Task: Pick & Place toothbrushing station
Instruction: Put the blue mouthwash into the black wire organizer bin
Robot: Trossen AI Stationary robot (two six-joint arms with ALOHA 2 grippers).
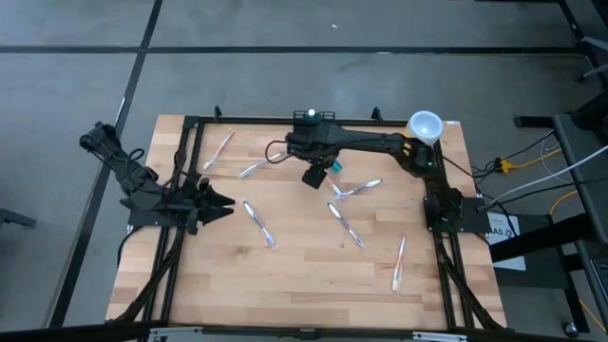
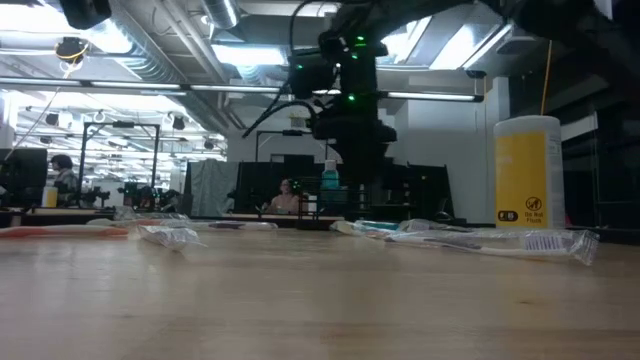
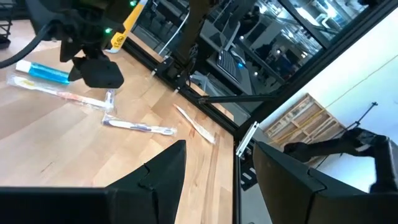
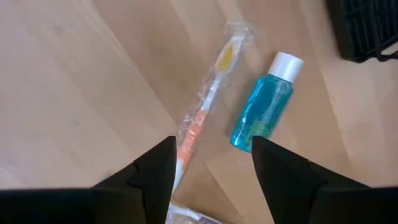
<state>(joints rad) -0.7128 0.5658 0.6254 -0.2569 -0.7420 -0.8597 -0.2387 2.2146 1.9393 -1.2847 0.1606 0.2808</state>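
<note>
Currently the right gripper (image 4: pixel 211 163) hangs over the upper middle of the table (image 1: pixel 304 285), fingers spread, gripping nothing. Below it in the right wrist view: a wrapped orange toothbrush (image 4: pixel 202 121) and, just beside it, a small blue bottle with white cap (image 4: pixel 263 106). The toothbrushing station (image 4: pixel 365 28) sits at the upper right corner of that frame, apart from the fingers. Left gripper (image 1: pixel 220 203) is parked at mid-left of the high view, fingers released, empty. Yellow-labelled wipes canister stands at the upper right table corner.
</note>
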